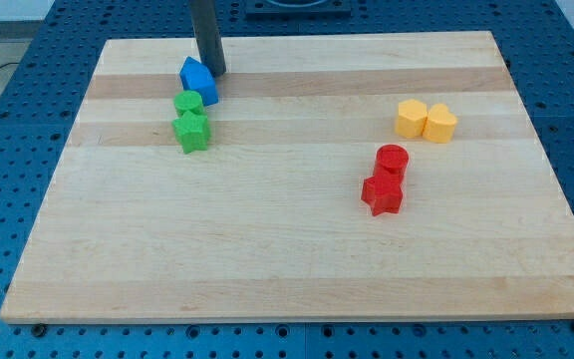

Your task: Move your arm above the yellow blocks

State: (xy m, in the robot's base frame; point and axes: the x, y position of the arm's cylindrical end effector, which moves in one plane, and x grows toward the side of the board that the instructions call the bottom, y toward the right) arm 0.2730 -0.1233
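Camera view shows my tip [214, 73], a bare rod with no jaws, touching the blue block [197, 81], well apart from the yellow blocks [426, 121] at the view's right.

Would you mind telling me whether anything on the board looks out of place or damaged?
Nothing stands out. My tip rests against the blue block, above the two green blocks; the yellow blocks and red blocks sit paired and intact.
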